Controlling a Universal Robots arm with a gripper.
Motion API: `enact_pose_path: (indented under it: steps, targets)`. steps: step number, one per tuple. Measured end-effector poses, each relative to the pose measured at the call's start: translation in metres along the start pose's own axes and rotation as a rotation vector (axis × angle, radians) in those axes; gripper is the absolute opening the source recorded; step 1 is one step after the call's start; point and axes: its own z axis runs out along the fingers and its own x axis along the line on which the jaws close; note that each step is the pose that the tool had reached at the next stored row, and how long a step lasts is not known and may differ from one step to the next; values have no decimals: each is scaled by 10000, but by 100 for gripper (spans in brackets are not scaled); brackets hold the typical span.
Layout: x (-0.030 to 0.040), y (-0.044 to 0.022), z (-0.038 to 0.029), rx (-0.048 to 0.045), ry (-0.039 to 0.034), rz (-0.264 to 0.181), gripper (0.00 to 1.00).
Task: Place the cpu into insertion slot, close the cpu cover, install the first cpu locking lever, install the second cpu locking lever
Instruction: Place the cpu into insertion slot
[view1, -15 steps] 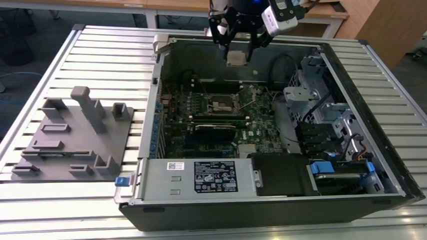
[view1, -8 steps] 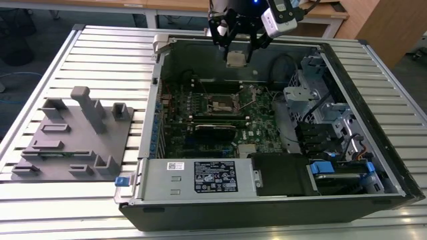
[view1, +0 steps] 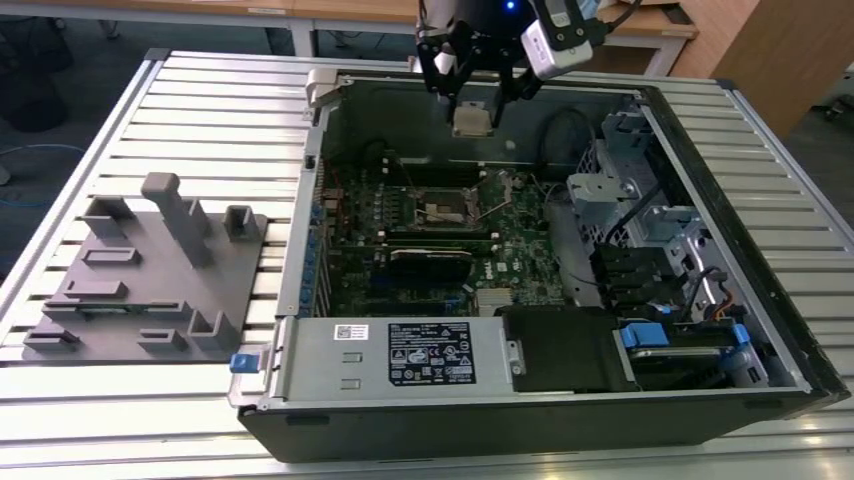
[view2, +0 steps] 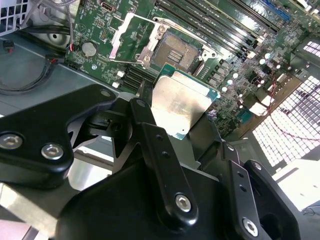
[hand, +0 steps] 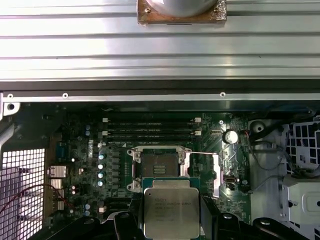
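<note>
1. The cpu (view2: 182, 102) is a thin, rigid, light chip. We judge its smooth metal top slippery and its underside fragile, so its edges are the place to hold it.
2. The gripper (view1: 474, 104) clamps the chip by two opposite edges, high over the open computer case (view1: 534, 435).
3. The insertion slot (hand: 159, 165) lies bare below, well apart from the chip.
4. The cpu cover (view2: 131, 40) stands swung open beside the slot, amid the green circuit board (view1: 521, 250).

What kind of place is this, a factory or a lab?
Most likely a robotics lab or test bench: an opened computer case sits on a slatted metal table, a grey fixture block lies beside it, and wooden desks stand behind. The end effector holds the cpu above the motherboard.
</note>
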Motion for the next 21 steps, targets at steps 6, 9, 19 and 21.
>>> enact_pose_path:
  steps: [6, 9, 19, 21]
  targets:
    - [0, -1, 12, -1, 0, 0, 54]
    - [0, -2, 19, 0, 0, 0, 54]
    - [-1, -4, 47, -4, -2, 0, 54]
    - [-1, -5, 52, -1, 0, 0, 54]
